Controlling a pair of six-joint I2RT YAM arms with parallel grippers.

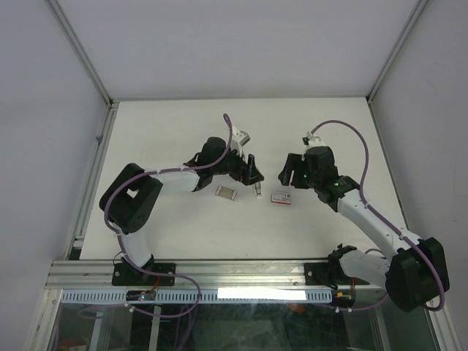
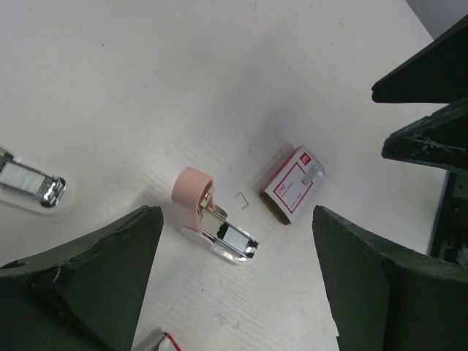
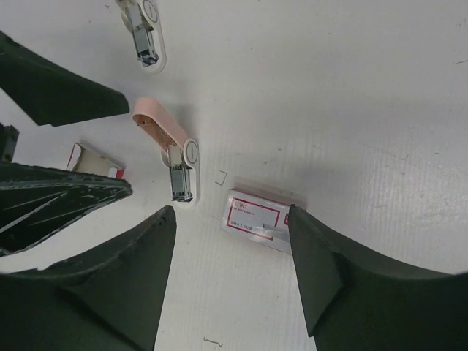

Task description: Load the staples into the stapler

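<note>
The pale pink-and-grey stapler lies on the white table with its pink lid swung up and its silvery channel showing. It also shows in the right wrist view and the top view. A red-and-white staple box lies just beside it, with a short grey strip on its end, and shows in the right wrist view and the top view. My left gripper is open and empty above the stapler. My right gripper is open and empty above the box.
A second white piece with a silvery channel lies further off and shows in the right wrist view. An open box sleeve lies left of the stapler. A loose staple lies between stapler and box. The enclosure's white walls surround the table.
</note>
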